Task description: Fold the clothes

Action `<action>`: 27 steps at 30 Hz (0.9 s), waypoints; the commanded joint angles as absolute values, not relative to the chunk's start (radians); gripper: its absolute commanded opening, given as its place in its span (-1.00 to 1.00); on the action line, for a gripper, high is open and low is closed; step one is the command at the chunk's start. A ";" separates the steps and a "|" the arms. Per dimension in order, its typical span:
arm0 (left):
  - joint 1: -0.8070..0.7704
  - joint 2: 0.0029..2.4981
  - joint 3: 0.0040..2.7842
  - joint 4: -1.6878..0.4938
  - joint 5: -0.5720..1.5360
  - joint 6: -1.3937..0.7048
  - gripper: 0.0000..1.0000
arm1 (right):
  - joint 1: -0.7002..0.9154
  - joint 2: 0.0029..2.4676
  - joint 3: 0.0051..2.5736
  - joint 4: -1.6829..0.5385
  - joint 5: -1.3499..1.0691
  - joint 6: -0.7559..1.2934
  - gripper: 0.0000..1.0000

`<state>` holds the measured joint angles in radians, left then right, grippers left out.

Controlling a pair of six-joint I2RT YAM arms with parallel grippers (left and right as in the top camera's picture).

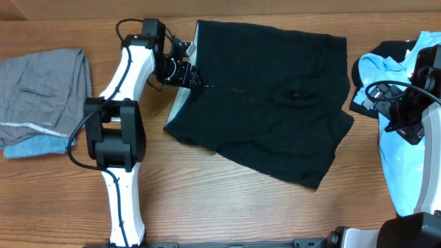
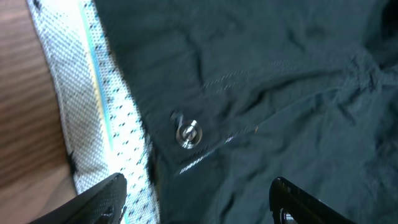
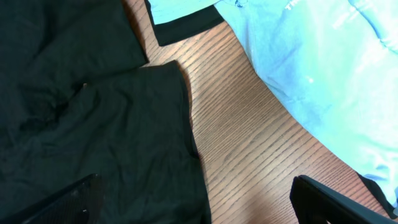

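Observation:
Black shorts (image 1: pixel 265 96) lie spread flat mid-table, with the pale grey inner waistband (image 1: pixel 180 96) at their left edge. My left gripper (image 1: pixel 187 74) is open right over that waistband. In the left wrist view its fingers (image 2: pixel 199 199) straddle the waistband (image 2: pixel 106 118) and black cloth by a metal button (image 2: pixel 188 134). My right gripper (image 1: pixel 386 110) is open between the shorts' right edge and a light blue T-shirt (image 1: pixel 406 145). In the right wrist view its fingers (image 3: pixel 199 199) hover over the shorts' leg hem (image 3: pixel 112 137) and bare wood; the T-shirt (image 3: pixel 323 68) lies to the right.
A folded grey garment (image 1: pixel 41 86) lies on a blue piece (image 1: pixel 38 146) at the far left. A black piece (image 1: pixel 389 52) lies partly under the T-shirt at the right edge. The wooden table (image 1: pixel 227 200) shows below the shorts.

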<state>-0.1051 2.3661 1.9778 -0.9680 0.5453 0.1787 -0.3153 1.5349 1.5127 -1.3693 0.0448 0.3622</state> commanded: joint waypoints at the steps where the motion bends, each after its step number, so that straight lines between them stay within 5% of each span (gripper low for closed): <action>1: -0.149 2.368 1.978 -0.925 0.534 0.149 0.52 | -0.321 1.538 1.526 -1.363 0.055 0.359 1.00; 27: -0.184 2.368 1.887 -0.764 0.348 -0.130 0.35 | -0.321 1.538 1.526 -1.363 0.055 0.358 1.00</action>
